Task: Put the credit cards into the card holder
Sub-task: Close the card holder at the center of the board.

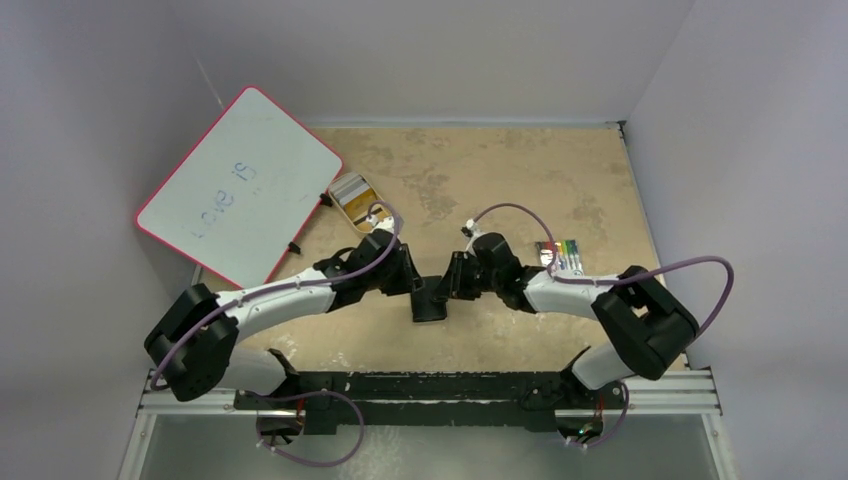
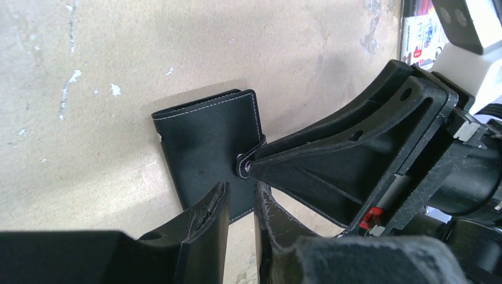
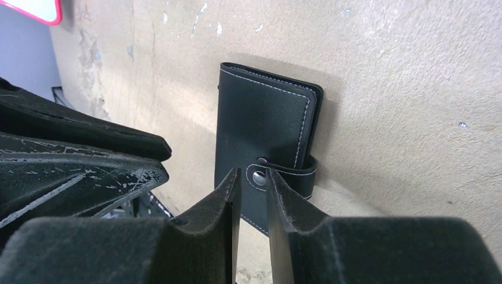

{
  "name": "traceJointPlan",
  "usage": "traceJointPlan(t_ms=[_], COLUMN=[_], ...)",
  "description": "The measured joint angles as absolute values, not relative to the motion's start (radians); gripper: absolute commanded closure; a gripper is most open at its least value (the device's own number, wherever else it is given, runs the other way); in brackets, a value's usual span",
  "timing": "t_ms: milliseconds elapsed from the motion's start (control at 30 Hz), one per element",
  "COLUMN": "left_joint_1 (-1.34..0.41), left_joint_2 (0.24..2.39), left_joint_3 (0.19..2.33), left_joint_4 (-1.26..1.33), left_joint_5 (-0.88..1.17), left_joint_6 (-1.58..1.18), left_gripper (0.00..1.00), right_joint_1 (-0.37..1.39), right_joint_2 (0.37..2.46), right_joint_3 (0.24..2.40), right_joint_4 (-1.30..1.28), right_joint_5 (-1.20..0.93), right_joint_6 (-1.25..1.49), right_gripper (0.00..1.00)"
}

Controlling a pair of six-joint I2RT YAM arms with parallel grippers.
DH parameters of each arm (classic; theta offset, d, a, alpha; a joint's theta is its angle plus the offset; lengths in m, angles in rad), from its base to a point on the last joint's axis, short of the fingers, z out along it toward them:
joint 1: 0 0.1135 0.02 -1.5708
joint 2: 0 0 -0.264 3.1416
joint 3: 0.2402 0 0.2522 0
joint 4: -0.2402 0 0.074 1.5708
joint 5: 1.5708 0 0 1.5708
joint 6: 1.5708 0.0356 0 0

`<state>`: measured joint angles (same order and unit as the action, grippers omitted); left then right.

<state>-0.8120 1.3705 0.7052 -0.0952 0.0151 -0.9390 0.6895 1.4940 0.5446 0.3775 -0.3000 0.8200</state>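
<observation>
The left arm (image 1: 270, 300) and right arm (image 1: 570, 295) have white shells, black joints, looping purple cables (image 1: 700, 260) and scuffed black fingers (image 3: 219, 201).

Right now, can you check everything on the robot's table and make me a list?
surface: tan table, worn pale patches.
job's things: card holder closed, snap tab wrapped over it; credit cards: stacked in the gold tin.
clutter: gold tin, striped item, whiteboard.
grippers: left gripper fingers slightly apart at the holder's edge; right gripper fingers either side of the tab's stud; grip unclear for both.
cables: purple cables loop along both arms.
surroundings: plain white walls.
</observation>
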Motion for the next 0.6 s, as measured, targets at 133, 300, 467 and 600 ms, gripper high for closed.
traceJointPlan(t_ms=[133, 300, 467, 600], left_joint_1=[-0.808, -0.789, -0.777, -0.776], left_joint_2=[1.350, 1.366, 1.414, 1.441], left_joint_3=[0.709, 0.709, 0.709, 0.716], left_joint_4=[-0.130, -0.157, -0.157, -0.178], left_joint_5=[-0.020, -0.034, -0.030, -0.019], left_joint_6=[-0.933, -0.915, -0.891, -0.865], left_gripper=[0.75, 0.70, 0.68, 0.73], right_joint_1=[0.727, 0.751, 0.753, 0.753], right_joint_2=[1.473, 1.444, 1.436, 1.419], right_joint_3=[0.592, 0.606, 0.610, 0.610], right_joint_4=[0.286, 0.208, 0.150, 0.123], right_joint_5=[-0.226, -0.165, -0.124, -0.115], right_joint_6=[0.802, 0.797, 0.791, 0.788], right_gripper=[0.76, 0.76, 0.76, 0.76])
